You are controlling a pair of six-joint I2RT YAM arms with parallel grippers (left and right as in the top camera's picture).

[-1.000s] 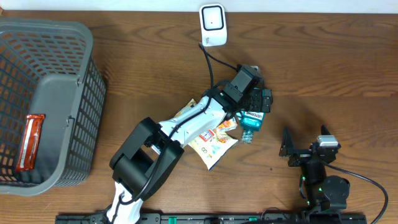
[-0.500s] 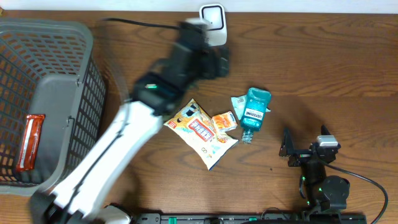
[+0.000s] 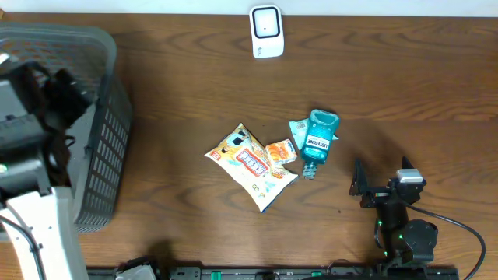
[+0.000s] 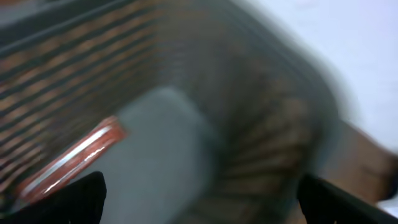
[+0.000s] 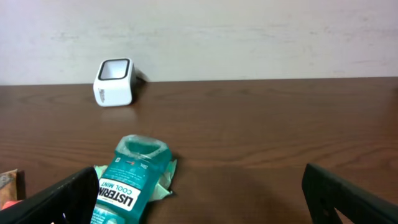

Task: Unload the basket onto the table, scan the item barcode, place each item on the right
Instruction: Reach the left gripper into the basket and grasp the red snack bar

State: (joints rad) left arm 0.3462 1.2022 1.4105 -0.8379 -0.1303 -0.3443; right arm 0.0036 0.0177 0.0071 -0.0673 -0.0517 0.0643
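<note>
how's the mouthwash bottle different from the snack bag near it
The mouthwash bottle is teal and bulky; the snack bag is flat, mostly yellow and white with a red patch. The bag covers more of the table than the bottle. The bottle lies almost straight front to back; the bag lies diagonally. Both lie on the wood, neither gripped.

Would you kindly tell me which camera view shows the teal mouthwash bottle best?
The right wrist view: the mouthwash bottle looms close with its label legible, though the frame cuts off its lower end. The overhead view shows it whole but small. The left wrist view shows only the blurred basket.
</note>
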